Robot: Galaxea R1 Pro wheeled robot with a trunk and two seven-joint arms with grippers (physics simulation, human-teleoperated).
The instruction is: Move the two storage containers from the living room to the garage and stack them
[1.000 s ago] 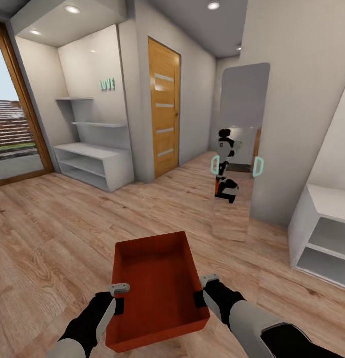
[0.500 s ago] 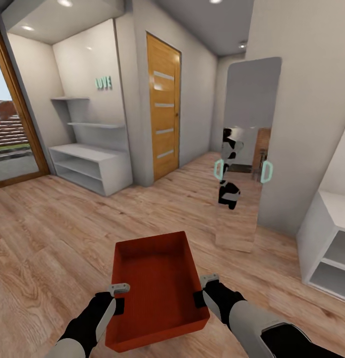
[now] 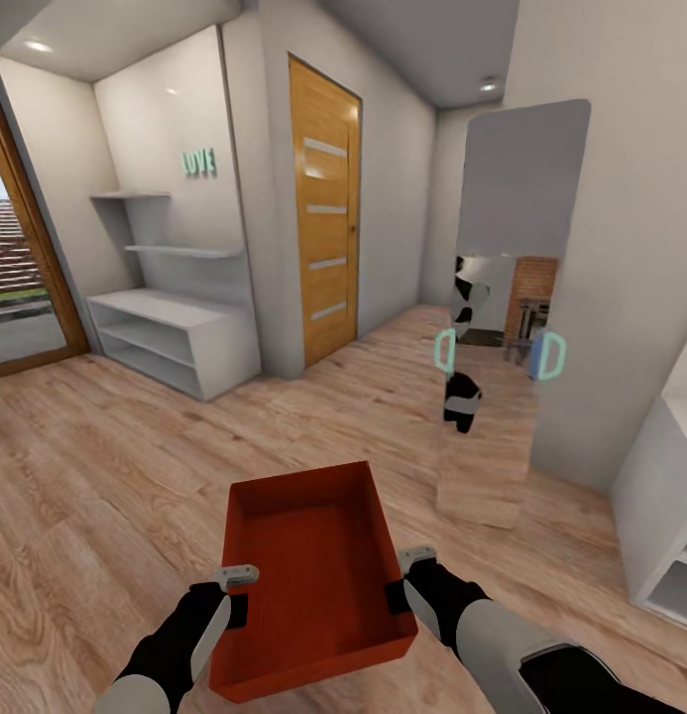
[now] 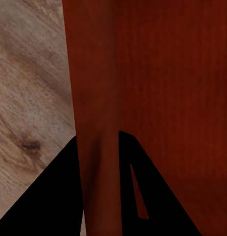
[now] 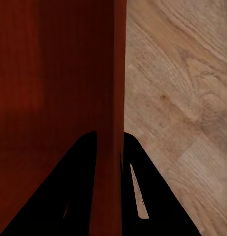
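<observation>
Head view first: a red-orange, lidless rectangular storage container (image 3: 313, 575) of the deeper, squarer kind sits in the lower centre of the frame, carried above a light wood-plank floor (image 3: 115, 466); the left gripper (image 3: 238, 592) clamps its left wall and the right gripper (image 3: 402, 578) clamps its right wall, each with its fingers astride the rim; a wooden door with pale horizontal insets (image 3: 325, 213) stands in the upper centre; a white open shelving unit (image 3: 174, 337) fills the alcove at upper left, with teal letters (image 3: 198, 162) on the wall above it; a tall wall mirror (image 3: 507, 307) at right reflects the robot; part of a white cabinet (image 3: 670, 506) shows at the right edge.

Left wrist view: the container's ribbed red wall (image 4: 99, 98) runs between two dark fingers (image 4: 49, 196), which are closed against it, one on each face; wood planks lie in the upper left of the frame.

Right wrist view: the opposite red wall (image 5: 113, 98) is pinched in the same way between dark fingers (image 5: 157, 196); wood planks occupy the right side of the frame.
</observation>
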